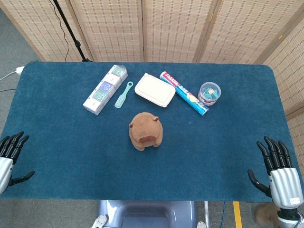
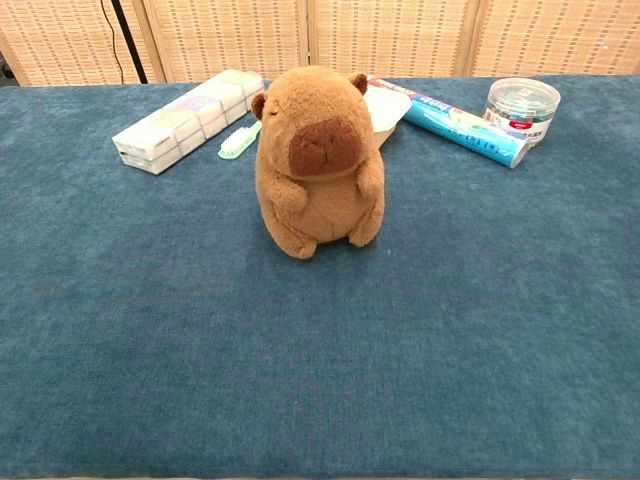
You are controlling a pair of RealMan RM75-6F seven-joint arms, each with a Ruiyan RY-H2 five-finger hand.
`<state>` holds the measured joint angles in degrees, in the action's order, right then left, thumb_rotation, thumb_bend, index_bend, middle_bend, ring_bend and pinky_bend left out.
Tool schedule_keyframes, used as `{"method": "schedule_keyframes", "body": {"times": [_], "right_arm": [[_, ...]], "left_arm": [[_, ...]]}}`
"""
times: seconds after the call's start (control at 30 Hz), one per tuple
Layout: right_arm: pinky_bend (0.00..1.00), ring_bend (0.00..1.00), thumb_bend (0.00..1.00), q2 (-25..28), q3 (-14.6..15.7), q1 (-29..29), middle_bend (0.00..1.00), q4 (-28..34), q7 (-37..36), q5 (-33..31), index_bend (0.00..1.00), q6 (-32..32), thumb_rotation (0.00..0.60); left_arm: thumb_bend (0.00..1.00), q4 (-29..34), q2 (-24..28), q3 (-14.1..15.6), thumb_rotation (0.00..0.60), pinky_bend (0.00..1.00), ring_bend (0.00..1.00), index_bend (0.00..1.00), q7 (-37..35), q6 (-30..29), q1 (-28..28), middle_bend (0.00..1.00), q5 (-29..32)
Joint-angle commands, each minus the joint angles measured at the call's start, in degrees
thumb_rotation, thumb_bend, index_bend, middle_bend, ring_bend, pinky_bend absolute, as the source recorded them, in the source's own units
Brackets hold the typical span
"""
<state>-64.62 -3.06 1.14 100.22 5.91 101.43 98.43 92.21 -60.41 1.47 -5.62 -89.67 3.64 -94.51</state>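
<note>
Both your hands sit at the near edge of the blue table (image 1: 57, 142), well apart: your left hand (image 1: 9, 159) at the near-left corner and your right hand (image 1: 278, 171) at the near-right corner, each with fingers spread and holding nothing. Well away from both, one brown plush capybara (image 1: 146, 131) sits upright mid-table, facing you. Beyond it lies a far row, left to right: one white box pack (image 1: 105, 89), one mint-green brush (image 1: 124, 94), one cream lidded container (image 1: 155, 90), one long blue-and-red roll, and one clear round tub (image 1: 209, 92) with small coloured bits inside.
</note>
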Motion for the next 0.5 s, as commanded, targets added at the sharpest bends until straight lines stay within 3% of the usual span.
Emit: {"method": "schedule_keyframes", "body": {"times": [0.03,0.2,0.37,0.47,0.5], "right_arm": [[0.00,0.00,0.40,0.08,0.06,0.22,0.00,-0.28,1.58,-0.83,0.00,-0.39,0.557],[0.00,0.00,0.31,0.04,0.12,0.53,0.00,0.70,2.83,-2.09,0.00,-0.90,0.547],[0.00,0.00,0.04,0.14,0.33,0.49,0.00,1.70,1.58,-2.78,0.00,-1.48,0.547],[0.00,0.00,0.00,0.22,0.68,-0.05,0.00,2.52,-0.38,-3.09,0.00,-2.79,0.505],[0.00,0.00,0.00,0.19,0.64,-0.30,0.00,2.55,-0.56,-3.20,0.00,-3.21,0.463]], "left_arm": [[0.00,0.00,0.08,0.16,0.600,0.00,0.00,0.00,-0.25,-0.36,-0.21,0.00,-0.32],[0.00,-0.13,0.05,0.46,0.600,0.00,0.00,0.00,-0.25,-0.58,-0.39,0.00,-0.82],[0.00,-0.05,0.20,0.51,0.600,0.00,0.00,0.00,-0.56,-0.64,-0.41,0.00,-0.96],[0.00,0.00,0.42,0.58,0.600,0.00,0.00,0.00,-1.11,-0.74,-0.45,0.00,-1.06],[0.00,0.00,0.47,0.57,0.600,0.00,0.00,0.00,-1.24,-0.82,-0.49,0.00,-1.04]]}}
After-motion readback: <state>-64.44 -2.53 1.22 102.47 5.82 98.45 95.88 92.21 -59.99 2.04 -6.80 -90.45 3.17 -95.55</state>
